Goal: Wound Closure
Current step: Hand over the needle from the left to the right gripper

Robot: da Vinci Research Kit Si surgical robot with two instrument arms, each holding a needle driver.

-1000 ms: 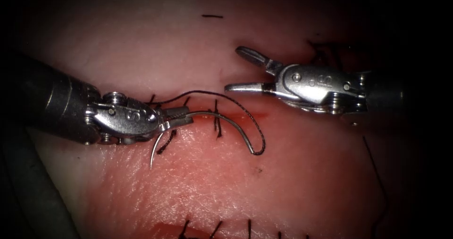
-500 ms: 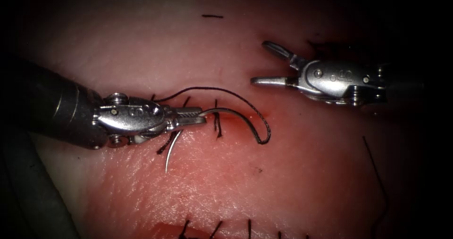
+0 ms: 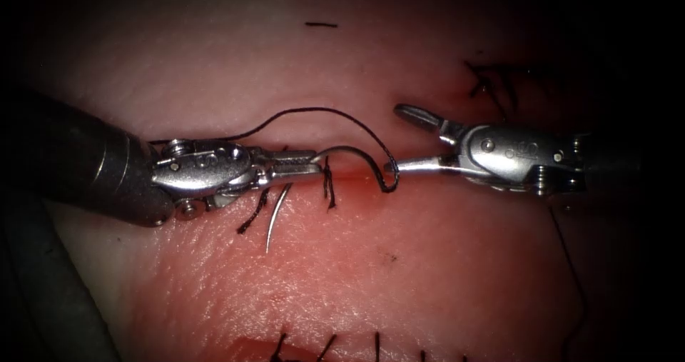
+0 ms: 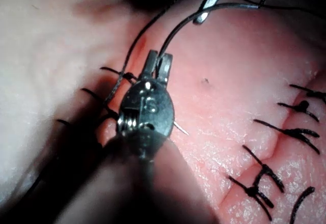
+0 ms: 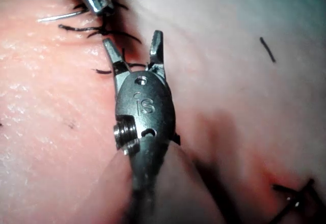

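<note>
The left tool (image 3: 303,166), jaws clamped mid-curve on the needle (image 3: 275,219), holds it free above the tissue (image 3: 428,276), point lower left. The right tool (image 3: 399,137), stamped "is", gapes empty beside the thread (image 3: 314,112); bare tissue lies below.

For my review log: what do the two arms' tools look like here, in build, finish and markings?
Both tools are alike. Each dark grey, round shaft ends in a polished silver wrist housing with small pin holes and a ribbed pulley at the side. The left claw and the right claw each have two slim, tapered metal jaws. The wrist views show an "iS"-like mark engraved on each housing. No cables visible.
</note>
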